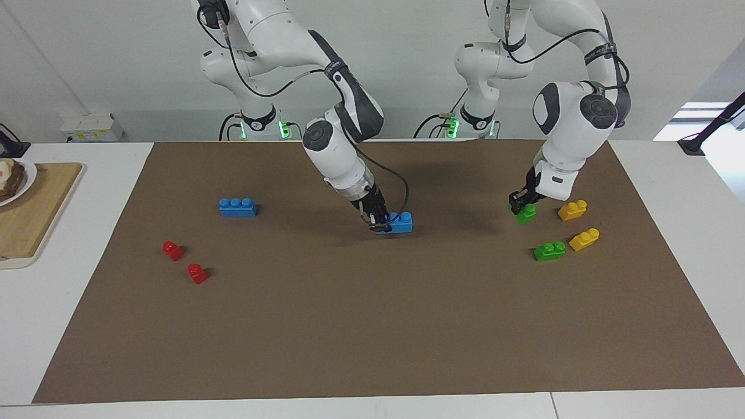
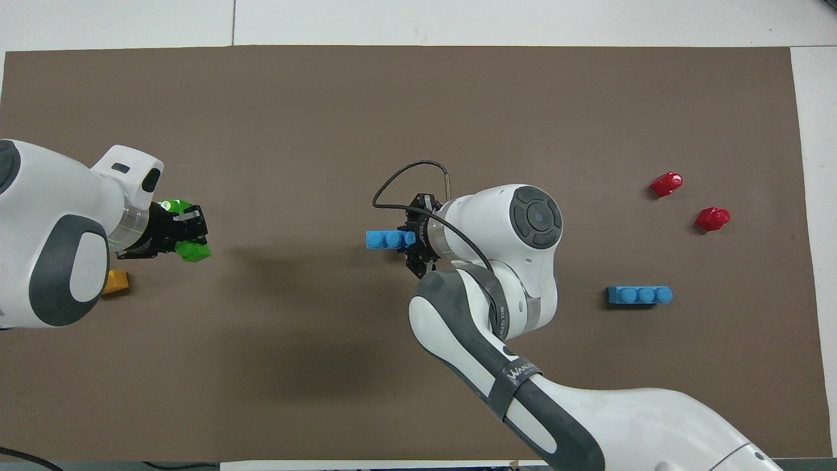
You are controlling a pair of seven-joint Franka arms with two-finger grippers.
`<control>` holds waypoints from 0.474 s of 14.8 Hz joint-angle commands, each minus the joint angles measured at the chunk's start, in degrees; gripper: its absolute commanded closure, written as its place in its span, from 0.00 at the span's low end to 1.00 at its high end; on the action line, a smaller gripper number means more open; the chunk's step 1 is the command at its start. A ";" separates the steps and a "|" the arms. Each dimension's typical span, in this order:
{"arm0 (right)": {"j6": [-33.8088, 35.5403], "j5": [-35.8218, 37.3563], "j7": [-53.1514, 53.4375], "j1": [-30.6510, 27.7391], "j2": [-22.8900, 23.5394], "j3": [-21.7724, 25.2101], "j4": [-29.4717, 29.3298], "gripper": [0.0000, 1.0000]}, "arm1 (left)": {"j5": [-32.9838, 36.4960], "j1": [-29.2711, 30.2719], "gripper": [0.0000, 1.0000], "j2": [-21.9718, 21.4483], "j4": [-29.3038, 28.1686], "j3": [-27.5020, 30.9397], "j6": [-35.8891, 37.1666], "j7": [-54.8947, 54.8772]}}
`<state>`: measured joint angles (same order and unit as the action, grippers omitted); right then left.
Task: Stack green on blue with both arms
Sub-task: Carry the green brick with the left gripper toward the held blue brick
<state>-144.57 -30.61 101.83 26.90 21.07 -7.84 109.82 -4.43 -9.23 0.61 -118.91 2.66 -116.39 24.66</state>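
My right gripper (image 1: 381,225) is shut on one end of a blue three-stud brick (image 1: 400,223) and holds it low over the middle of the brown mat; both also show in the overhead view, the gripper (image 2: 412,240) and the brick (image 2: 384,240). My left gripper (image 1: 521,208) is shut on a green two-stud brick (image 1: 527,214) low over the mat at the left arm's end; overhead the gripper (image 2: 188,237) and the brick (image 2: 195,252) show too. A second green brick (image 1: 549,251) lies on the mat, partly covered overhead (image 2: 170,207). A second blue brick (image 1: 237,207) lies toward the right arm's end.
Two yellow bricks (image 1: 572,210) (image 1: 584,239) lie beside the green ones. Two red bricks (image 1: 173,250) (image 1: 197,273) lie toward the right arm's end. A wooden board (image 1: 41,203) with a plate sits off the mat at that end.
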 commanded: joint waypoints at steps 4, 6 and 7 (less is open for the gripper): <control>-4.05 -4.37 2.49 1.22 2.58 0.28 0.40 1.00 | -1.37 -3.32 1.00 1.49 1.66 0.24 -0.94 11.34; -4.84 -4.37 3.11 1.22 3.54 0.28 0.49 1.00 | -1.37 -6.83 1.00 2.02 1.67 0.41 -2.61 21.52; -5.71 -4.37 3.11 1.22 4.06 0.28 0.57 1.00 | -1.37 -7.89 1.00 2.11 1.75 0.33 -2.87 27.14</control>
<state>-147.82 -33.76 104.22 28.16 24.24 -7.43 109.90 -5.38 -13.81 1.10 -118.60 2.31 -118.16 42.35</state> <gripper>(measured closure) 0.648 0.656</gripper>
